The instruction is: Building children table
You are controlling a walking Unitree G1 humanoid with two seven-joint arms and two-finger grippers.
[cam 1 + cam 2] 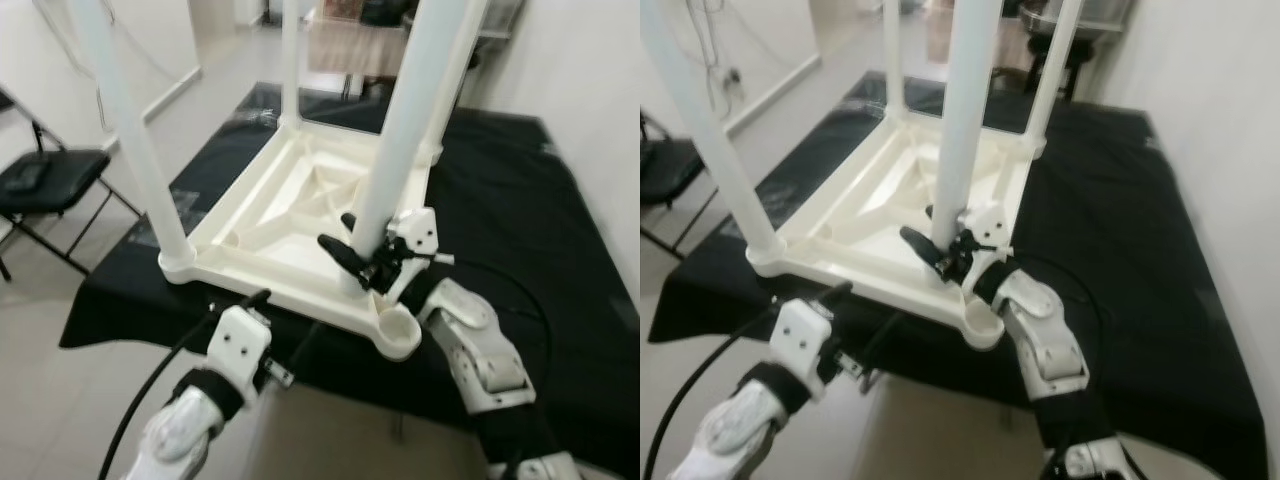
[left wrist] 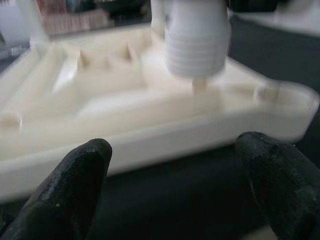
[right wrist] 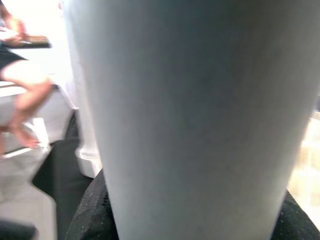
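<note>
Black cloth [image 1: 500,190] covered the low work surface, which stood on a pale tiled floor [image 1: 60,400] with a folding chair [image 1: 45,180] off to the robot's left. On the cloth lay the cream plastic tabletop [image 1: 300,215], inverted, ribbed underside facing up. Three white legs stood upright in its corner sockets — one at the near-left corner [image 1: 130,130] and two at the far corners [image 1: 290,60].

The right gripper [image 1: 362,262] was clamped around the lower part of a fourth leg [image 1: 410,110], one black finger [image 1: 340,255] wrapped across its front. That leg stood roughly upright over the tabletop's underside, just inboard of the open near-right corner socket [image 1: 400,330]. In the left wrist view the leg's ribbed lower end [image 2: 195,45] showed a small peg at the tip; whether it touched the plastic could not be determined.

The left gripper [image 2: 180,170] was low at the near edge of the tabletop, close to the cloth's border, fingers [image 2: 75,175] spread apart and holding nothing — aimed toward the tabletop rim [image 2: 150,135].

Part of a person [image 3: 20,100] appeared in the background of the right wrist view.
</note>
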